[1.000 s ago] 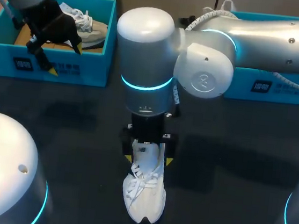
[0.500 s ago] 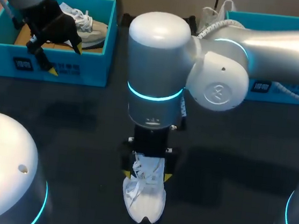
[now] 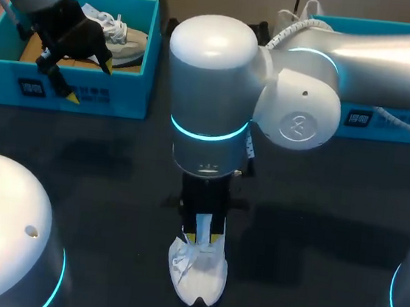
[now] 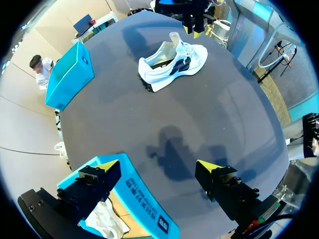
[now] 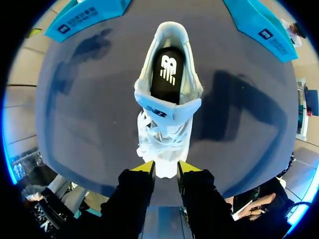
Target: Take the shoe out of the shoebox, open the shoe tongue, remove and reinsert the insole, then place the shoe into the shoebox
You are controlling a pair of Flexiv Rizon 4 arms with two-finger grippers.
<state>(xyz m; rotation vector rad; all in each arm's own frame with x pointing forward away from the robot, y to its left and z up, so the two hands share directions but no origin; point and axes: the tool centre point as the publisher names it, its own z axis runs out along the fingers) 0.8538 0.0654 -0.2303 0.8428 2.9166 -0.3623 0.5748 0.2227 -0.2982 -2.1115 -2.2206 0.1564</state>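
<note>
My right claw [image 5: 165, 172] is drawn nearly closed, pinching the white shoe [image 5: 167, 130] at its laces. The shoe stands on the table [image 5: 89, 124], the shoebox [image 5: 250, 21] well beyond it. So thin a pinch could slip off, or drag the whole shoe.

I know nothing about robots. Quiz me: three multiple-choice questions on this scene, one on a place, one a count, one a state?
1. Where is the white shoe by the right gripper? A) inside a box B) on the table C) in a person's hand
2. How many blue shoeboxes are there? A) one B) two C) four
3. The left gripper is: A) open B) shut on a shoe C) shut on a lace
Answers: B, it sits on bare table; B, one at each far corner; A, tips wide apart, gripping nothing.
</note>
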